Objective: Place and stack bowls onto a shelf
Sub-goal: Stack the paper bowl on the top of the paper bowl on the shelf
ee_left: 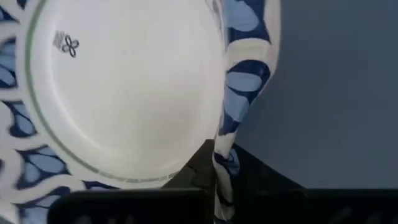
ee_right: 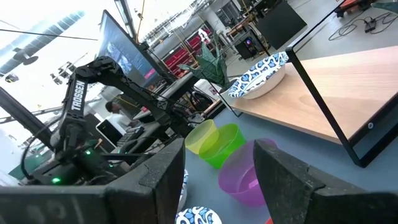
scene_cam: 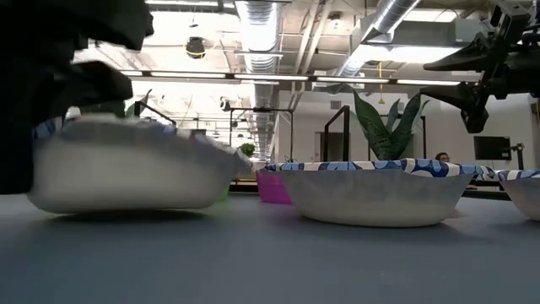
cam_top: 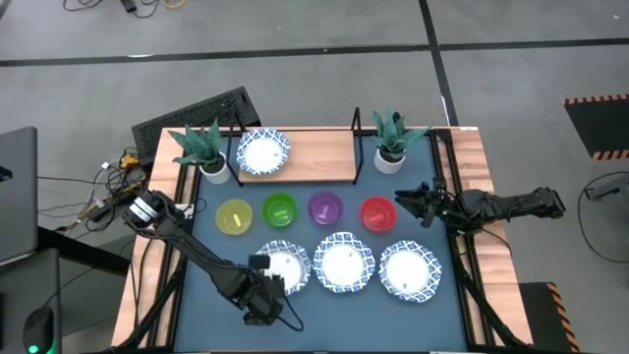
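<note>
Only left wrist shows fingers [ee_left: 214,180] straddling bowl [ee_left: 124,93] rim

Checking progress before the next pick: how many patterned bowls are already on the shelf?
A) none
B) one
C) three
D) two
B: the high view shows a single blue-and-white patterned bowl on the light-wood shelf, at its left end; the other three sit on the blue tabletop in the front row, the leftmost at the left tool.
</note>
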